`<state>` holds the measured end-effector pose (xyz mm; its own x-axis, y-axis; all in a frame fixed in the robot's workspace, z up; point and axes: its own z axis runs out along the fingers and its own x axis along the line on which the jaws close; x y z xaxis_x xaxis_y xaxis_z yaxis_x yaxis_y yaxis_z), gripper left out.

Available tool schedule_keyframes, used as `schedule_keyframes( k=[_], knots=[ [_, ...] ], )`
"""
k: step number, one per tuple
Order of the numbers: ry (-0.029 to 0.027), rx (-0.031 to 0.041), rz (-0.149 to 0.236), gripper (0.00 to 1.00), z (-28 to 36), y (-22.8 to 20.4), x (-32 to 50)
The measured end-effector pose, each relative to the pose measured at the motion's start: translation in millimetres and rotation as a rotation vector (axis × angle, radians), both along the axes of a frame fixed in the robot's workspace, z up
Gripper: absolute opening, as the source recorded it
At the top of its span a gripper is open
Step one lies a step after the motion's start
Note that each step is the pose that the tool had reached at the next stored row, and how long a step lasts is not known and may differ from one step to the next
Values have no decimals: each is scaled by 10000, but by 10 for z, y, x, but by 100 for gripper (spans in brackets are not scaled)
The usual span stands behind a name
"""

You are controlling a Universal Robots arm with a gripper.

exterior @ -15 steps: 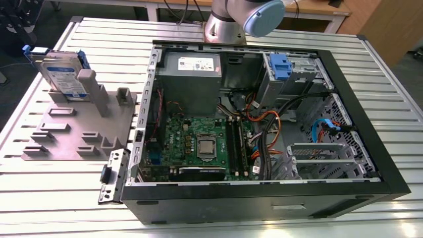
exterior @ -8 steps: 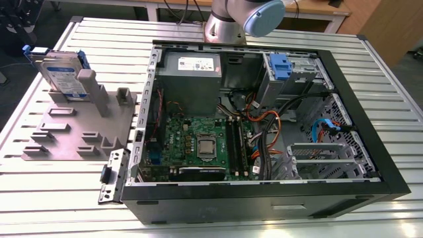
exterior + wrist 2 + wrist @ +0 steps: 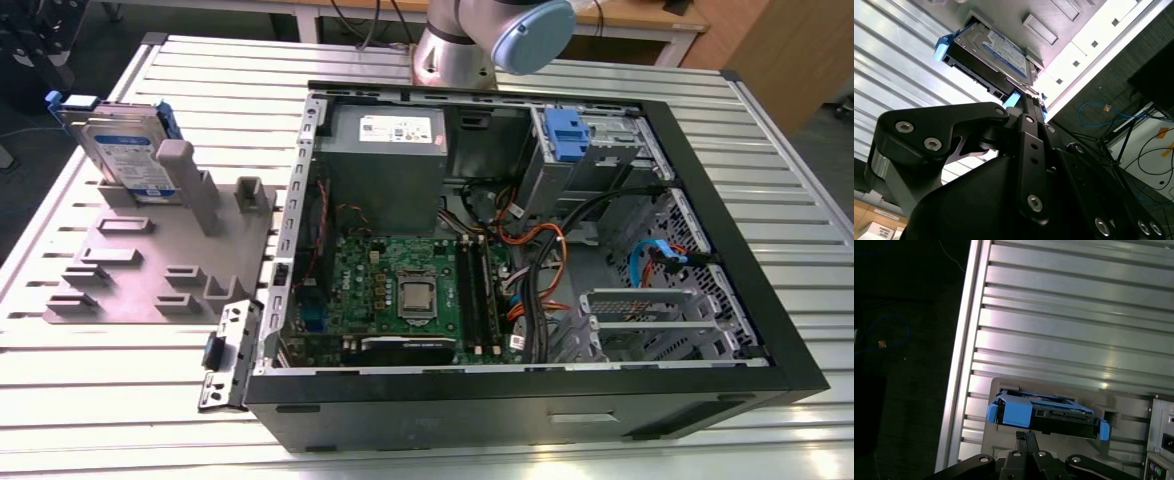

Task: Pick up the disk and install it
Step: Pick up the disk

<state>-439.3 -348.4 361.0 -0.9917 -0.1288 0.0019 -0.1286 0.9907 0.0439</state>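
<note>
The disk (image 3: 123,150) stands on edge at one end of the grey stand (image 3: 147,270), its blue-framed top edge facing up and nothing touching it. In the first wrist view the gripper (image 3: 1026,436) hangs above the stand, jaws closed on nothing. A clean grab, I judge, means opening wide, squaring the jaws across the disk's thin width, then dropping straight toward the stand.
</note>
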Motion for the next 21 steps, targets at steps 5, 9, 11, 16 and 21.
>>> schedule_keyframes(
  k=[5,9,11,16,21],
  knots=[
    [0,0,28,11,0,0,0],
    [0,0,51,11,0,0,0],
    [0,0,62,11,0,0,0],
    [0,1,91,11,0,0,0],
    [0,0,118,11,0,0,0]
  ],
)
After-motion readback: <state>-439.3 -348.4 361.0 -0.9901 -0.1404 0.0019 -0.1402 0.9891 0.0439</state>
